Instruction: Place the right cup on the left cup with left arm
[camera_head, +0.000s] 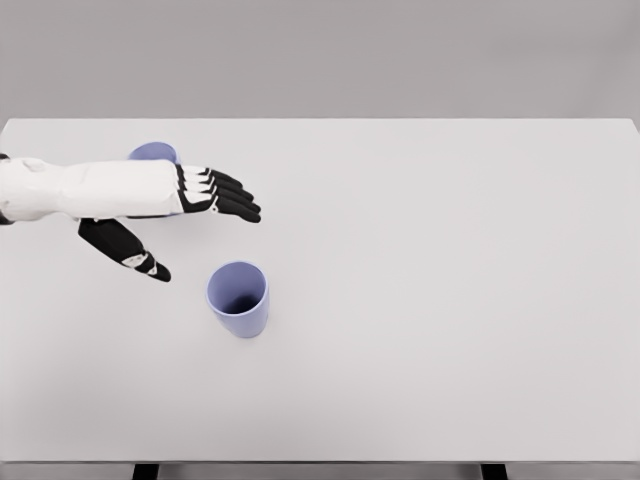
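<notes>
Your left hand (190, 205) is wide open and holds nothing, ready to grab the right cup (238, 299) near the frame's middle; the left cup (153, 152) peeks out behind your arm.

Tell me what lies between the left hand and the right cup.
Nothing: in the head view only bare white table separates the open left hand from the right cup. The left cup sits behind the forearm, mostly hidden.
</notes>
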